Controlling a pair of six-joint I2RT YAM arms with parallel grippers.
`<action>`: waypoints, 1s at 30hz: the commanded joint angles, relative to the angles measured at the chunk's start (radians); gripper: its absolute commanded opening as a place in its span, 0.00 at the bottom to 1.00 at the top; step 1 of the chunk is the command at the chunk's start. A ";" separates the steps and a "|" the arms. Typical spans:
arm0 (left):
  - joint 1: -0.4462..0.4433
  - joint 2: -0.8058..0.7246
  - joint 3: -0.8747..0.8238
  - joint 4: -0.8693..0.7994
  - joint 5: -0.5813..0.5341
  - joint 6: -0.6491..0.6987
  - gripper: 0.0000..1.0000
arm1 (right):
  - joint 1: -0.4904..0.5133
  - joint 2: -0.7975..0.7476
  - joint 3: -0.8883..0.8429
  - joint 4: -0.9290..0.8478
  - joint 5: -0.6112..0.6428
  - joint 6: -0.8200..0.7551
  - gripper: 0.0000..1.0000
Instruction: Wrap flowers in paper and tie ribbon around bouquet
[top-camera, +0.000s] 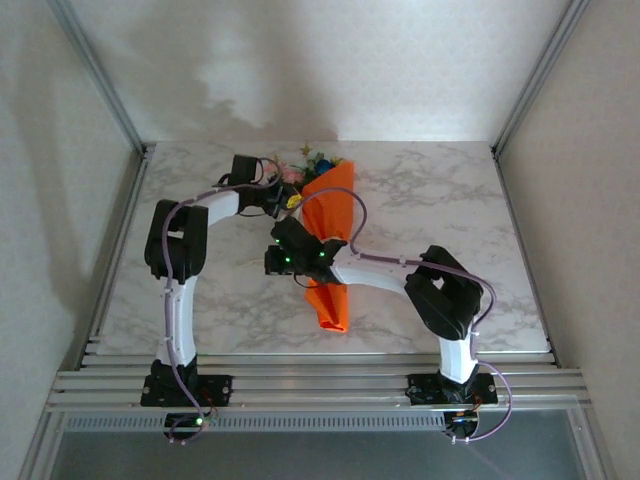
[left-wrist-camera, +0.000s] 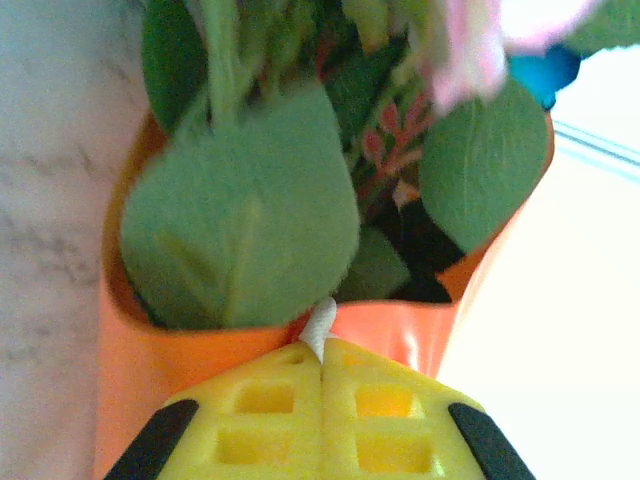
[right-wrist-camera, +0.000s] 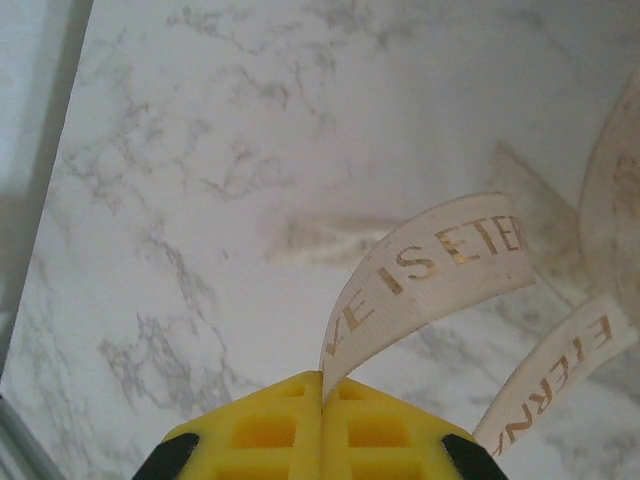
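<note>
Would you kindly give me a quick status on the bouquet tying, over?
Left gripper shut, pinching ribbon at the bouquet rim. Right gripper shut on ribbon above the table. Nothing blocking.

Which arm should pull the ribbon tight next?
Probably right. The right gripper is shut on loose ribbon over bare table, with room to draw away. The left gripper pinches ribbon at the rim of the bouquet, so it is better as the anchor.
</note>
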 joint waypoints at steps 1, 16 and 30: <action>-0.018 -0.098 -0.051 -0.013 -0.016 0.032 0.00 | -0.016 -0.100 -0.055 0.046 -0.046 0.067 0.00; -0.022 -0.191 -0.145 -0.009 -0.074 0.027 0.00 | -0.127 -0.260 -0.101 -0.129 -0.169 0.082 0.00; -0.068 -0.285 -0.194 -0.026 -0.096 0.015 0.00 | -0.244 -0.394 -0.238 -0.255 -0.142 0.104 0.00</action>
